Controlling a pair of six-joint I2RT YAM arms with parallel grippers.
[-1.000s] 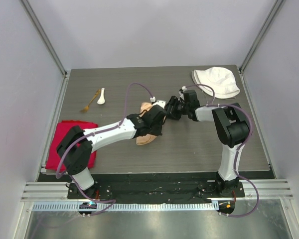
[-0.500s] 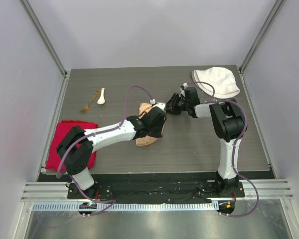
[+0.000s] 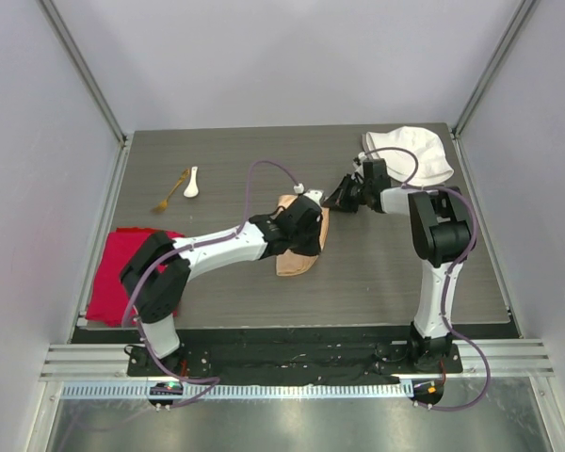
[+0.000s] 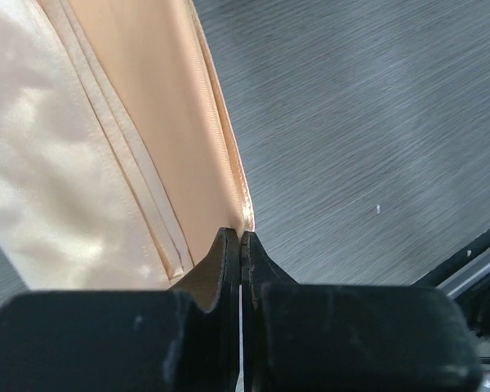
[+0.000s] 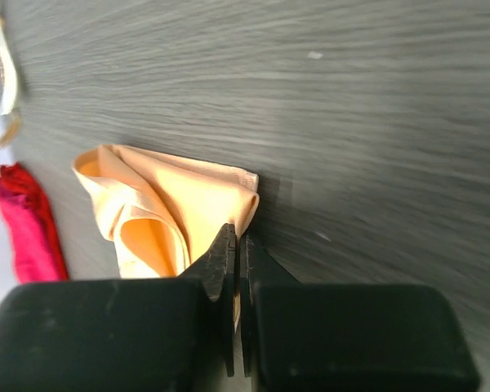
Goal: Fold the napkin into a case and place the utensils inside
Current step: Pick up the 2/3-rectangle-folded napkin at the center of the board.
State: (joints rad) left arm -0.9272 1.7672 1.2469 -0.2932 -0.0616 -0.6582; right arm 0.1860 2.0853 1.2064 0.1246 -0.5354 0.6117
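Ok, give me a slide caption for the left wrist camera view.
Left tool shut on the hem of the layered peach napkin, with the dark grey table alongside.

The peach-orange napkin (image 3: pixel 298 262) lies mid-table (image 3: pixel 377 273) as a loose, partly folded bundle. Its faintly shiny layers are doubled over one another, with stitched hems showing along one edge. Well apart from it, toward the far left, the small white spoon (image 3: pixel 191 183) and the thin gold fork (image 3: pixel 171 193) lie flat, close beside each other.
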